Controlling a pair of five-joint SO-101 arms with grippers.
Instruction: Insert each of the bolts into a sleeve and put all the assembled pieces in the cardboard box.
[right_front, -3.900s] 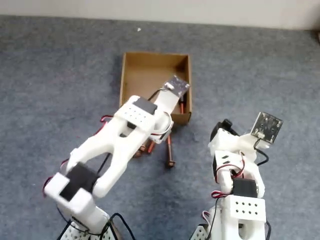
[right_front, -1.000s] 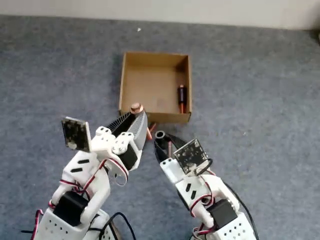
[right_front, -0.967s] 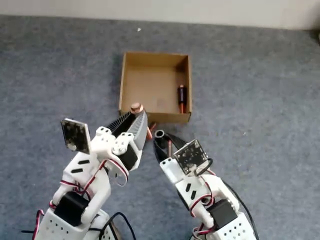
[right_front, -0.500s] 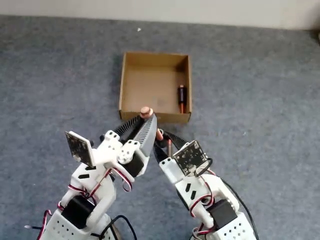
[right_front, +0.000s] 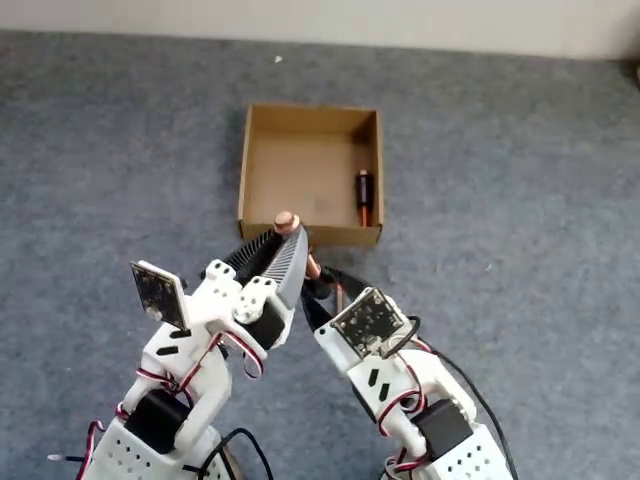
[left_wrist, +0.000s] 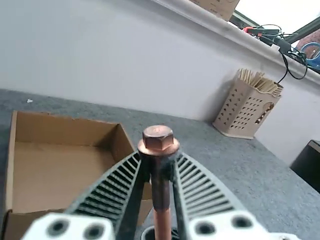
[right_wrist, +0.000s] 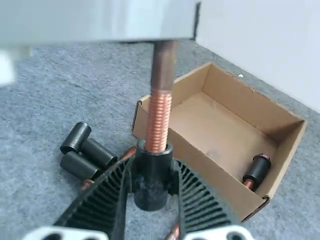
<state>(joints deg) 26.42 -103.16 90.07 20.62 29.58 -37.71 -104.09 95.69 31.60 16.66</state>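
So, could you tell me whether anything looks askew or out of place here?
Nothing stands out: the bolt enters the sleeve in line, and one assembled piece lies inside the cardboard box.

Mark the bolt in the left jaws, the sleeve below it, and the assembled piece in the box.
bolt (left_wrist: 158, 140), left wrist view, hex head.
sleeve (right_wrist: 151, 181), right wrist view, side wall.
assembled piece (right_front: 363, 187), high view, dark end.

The bolt (left_wrist: 158, 145) is shiny copper-toned metal, smooth above and threaded below, the sleeve (right_wrist: 150, 180) smooth dull black, the cardboard box (right_front: 350, 236) plain matt brown card, the table cover (right_front: 500, 150) rough grey cloth, the arm shells (right_front: 190, 360) smooth white plastic.
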